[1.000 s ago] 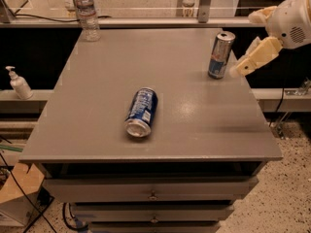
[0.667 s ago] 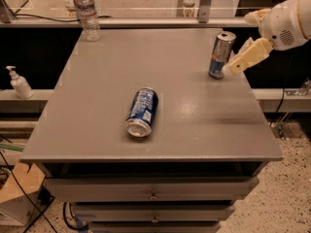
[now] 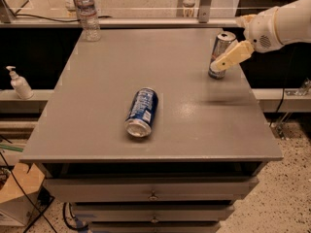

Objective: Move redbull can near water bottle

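The redbull can [image 3: 221, 44] stands upright near the right edge of the grey table [image 3: 97, 81], toward the back. My gripper [image 3: 228, 41] reaches in from the right and is open. One cream finger [image 3: 234, 55] crosses in front of the can's lower part, and the other finger [image 3: 244, 20] is up behind its top right. The water bottle [image 3: 88, 12] stands upright at the table's back left corner, far from the can.
A wider dark blue can [image 3: 142, 111] lies on its side in the middle of the table. A white pump-dispenser bottle [image 3: 19, 84] sits on a lower ledge to the left. A rail with posts [image 3: 204, 4] runs behind the table. Drawers [image 3: 153, 191] are below.
My gripper has moved left and closer to the redbull can, so its front finger now overlaps the can. The can and the other things have not moved.
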